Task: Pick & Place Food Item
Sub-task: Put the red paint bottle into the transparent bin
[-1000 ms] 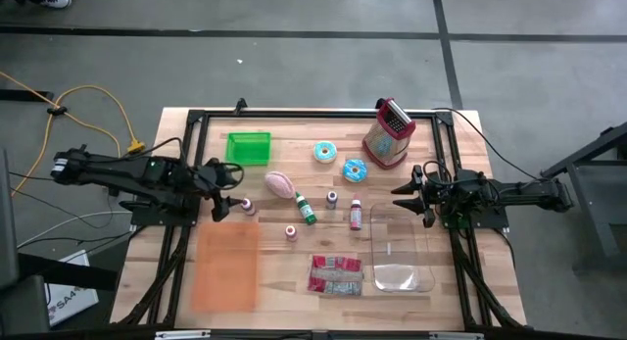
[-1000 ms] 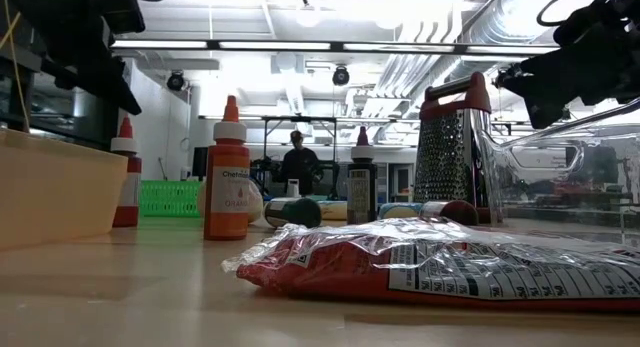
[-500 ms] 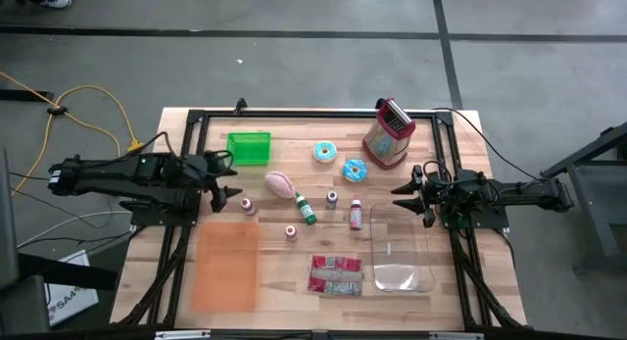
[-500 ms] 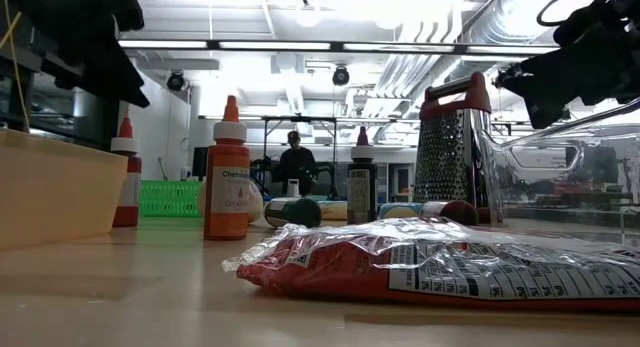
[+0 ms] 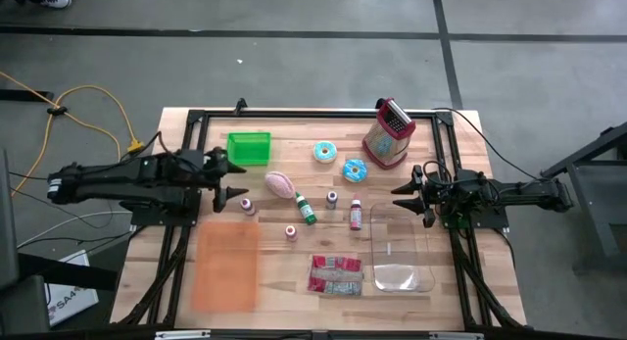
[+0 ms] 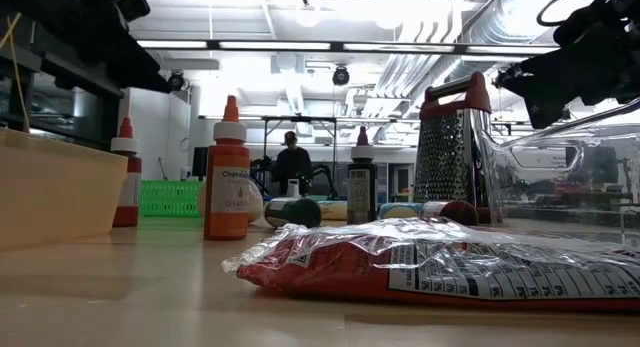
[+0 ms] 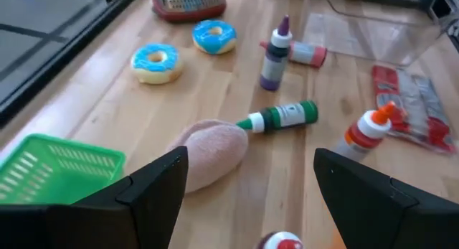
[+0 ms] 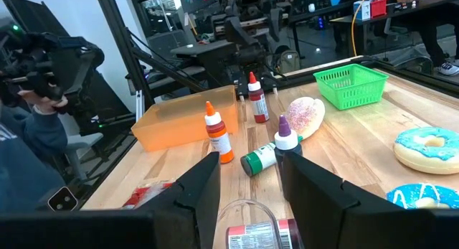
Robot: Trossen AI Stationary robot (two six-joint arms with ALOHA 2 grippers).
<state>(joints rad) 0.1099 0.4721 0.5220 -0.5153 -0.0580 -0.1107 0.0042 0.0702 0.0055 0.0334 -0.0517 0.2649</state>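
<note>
A pink sprinkled pastry [image 5: 279, 183] lies on the wooden table left of centre, and shows in the left wrist view [image 7: 211, 154] just ahead of the fingers. Two blue-iced donuts [image 5: 325, 152] [image 5: 354, 170] lie farther right. A red snack bag [image 5: 335, 274] lies flat near the front edge. My left gripper [image 5: 229, 175] hovers open and empty between the green basket [image 5: 249, 148] and the pastry, slanting down at the table. My right gripper [image 5: 404, 195] waits open and level at the table's right, above the clear container's far end.
A metal grater [image 5: 388, 134] stands far right. Several small squeeze bottles [image 5: 307, 209] stand or lie around the centre. An orange bin [image 5: 227, 267] sits near left and a clear container [image 5: 400, 250] near right. A person sits in the room beyond [image 6: 292, 157].
My left gripper has swung toward the table's far edge, nearer the green basket, and its wrist has rolled and tipped up somewhat; it stays open and empty. Nothing on the table has moved.
</note>
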